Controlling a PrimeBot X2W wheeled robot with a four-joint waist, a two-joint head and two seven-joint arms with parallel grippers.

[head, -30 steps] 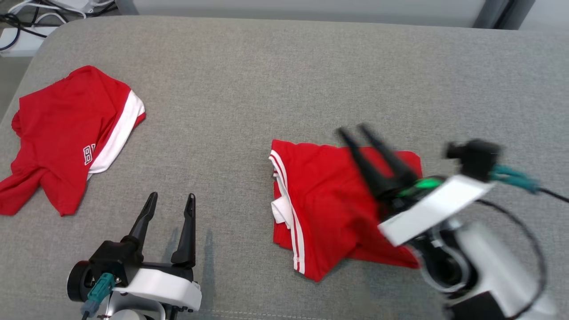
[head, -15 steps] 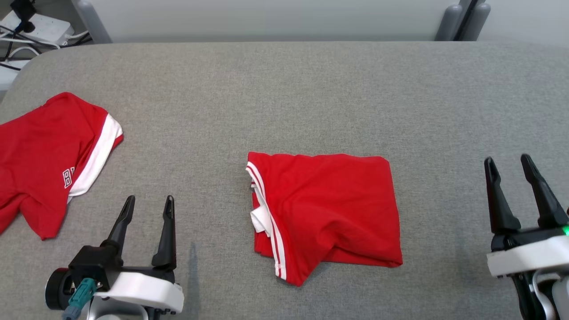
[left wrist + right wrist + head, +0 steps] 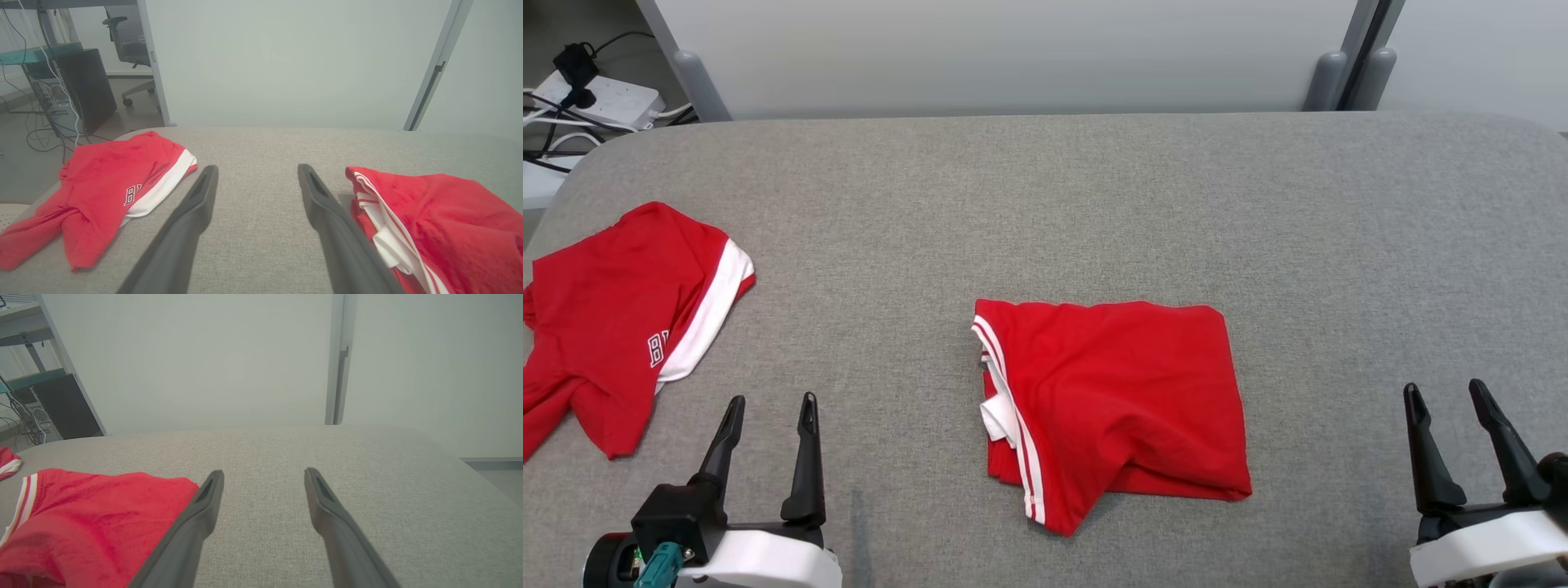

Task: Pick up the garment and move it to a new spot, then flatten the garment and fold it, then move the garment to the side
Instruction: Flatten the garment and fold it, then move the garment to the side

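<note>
In the head view, a folded red cotton garment with white stripes [image 3: 1119, 400] lies flat near the middle of the grey fabric-covered bench [image 3: 1045, 204], its striped edge turned to the robot's left. The left tool [image 3: 772, 400] sits at the lower left, fingers spread and empty, well apart from that garment. The right tool [image 3: 1444, 388] sits at the lower right, likewise released and holding nothing, clear of the cloth. A crumpled red shirt with a white band [image 3: 613, 318] lies at the bench's left edge, with part of some white lettering showing. A white power strip [image 3: 605, 94] with cables rests on the floor past the far left corner.

In the left wrist view, the left tool [image 3: 257, 167] gapes over bare bench fabric. The crumpled shirt [image 3: 110, 179] lies to its left and the folded garment [image 3: 449, 212] to its right. The right finger does not touch the striped edge. A black computer case [image 3: 88, 81] and an office chair [image 3: 126, 24] stand behind.

In the right wrist view, the right tool [image 3: 264, 471] is spread wide over bare bench, and the folded garment [image 3: 102, 514] lies just beside its left finger.
</note>
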